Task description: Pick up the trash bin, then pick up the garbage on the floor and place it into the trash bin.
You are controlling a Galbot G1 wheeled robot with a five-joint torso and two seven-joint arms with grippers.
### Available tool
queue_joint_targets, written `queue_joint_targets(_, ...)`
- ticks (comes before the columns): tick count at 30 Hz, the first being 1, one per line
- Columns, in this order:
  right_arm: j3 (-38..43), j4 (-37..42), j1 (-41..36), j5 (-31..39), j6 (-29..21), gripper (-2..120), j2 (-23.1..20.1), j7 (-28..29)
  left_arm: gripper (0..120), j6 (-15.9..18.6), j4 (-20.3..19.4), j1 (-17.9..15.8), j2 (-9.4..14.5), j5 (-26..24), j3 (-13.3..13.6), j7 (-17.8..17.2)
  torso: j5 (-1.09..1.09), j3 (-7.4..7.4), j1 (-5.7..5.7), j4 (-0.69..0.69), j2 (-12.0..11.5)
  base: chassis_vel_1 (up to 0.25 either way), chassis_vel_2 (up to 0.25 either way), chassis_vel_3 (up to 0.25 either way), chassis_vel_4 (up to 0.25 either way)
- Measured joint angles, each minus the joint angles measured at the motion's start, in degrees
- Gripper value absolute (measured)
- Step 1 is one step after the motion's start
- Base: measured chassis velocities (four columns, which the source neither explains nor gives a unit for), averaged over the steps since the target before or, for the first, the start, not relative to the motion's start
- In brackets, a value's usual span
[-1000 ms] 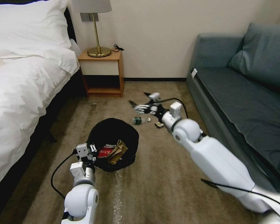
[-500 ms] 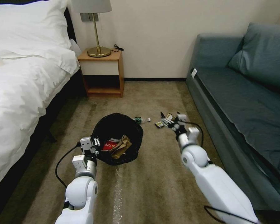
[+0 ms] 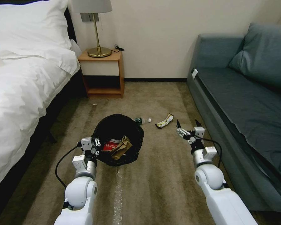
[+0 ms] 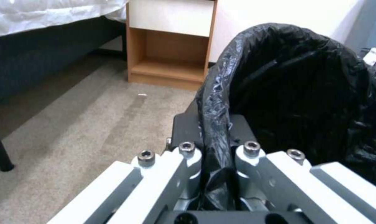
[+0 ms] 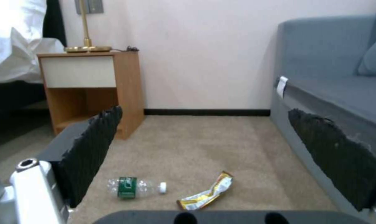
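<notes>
Garbage left on the carpet (image 3: 165, 193): a small clear bottle (image 3: 142, 120) lying just beyond the trash bin (image 3: 118, 139), and a crumpled wrapper (image 3: 164, 120) beside it. Both look light; the bottle is smooth and may roll, so across its labelled middle seems the safest hold, while the wrapper is soft and flat, best pinched at a raised fold. The right gripper (image 3: 188, 125) hovers near the wrapper, jaws apart. The left gripper (image 3: 93, 147) is clamped on the bin's bag-lined rim.

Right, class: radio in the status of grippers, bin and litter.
Left gripper shut on trash bin rim. Right gripper open, empty, above carpet. Bottle and wrapper on floor.
</notes>
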Motion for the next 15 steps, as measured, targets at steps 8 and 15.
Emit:
queue_joint_targets(8,1.85,-0.51,0.52,-0.10,0.30,100,0.76,-1.50,5,-0.16,-0.06,0.05,-0.21,0.31,-0.01,0.08,0.00,0.01,0.00,0.01,0.00,0.000,0.000,0.000,0.000)
queue_joint_targets(15,2.32,-0.96,0.43,-0.24,0.54,100,1.20,-2.47,5,-0.16,-0.27,0.34,-0.20,0.41,-0.03,0.05,0.00,0.01,0.00,0.00,0.00,0.000,0.000,0.000,0.000)
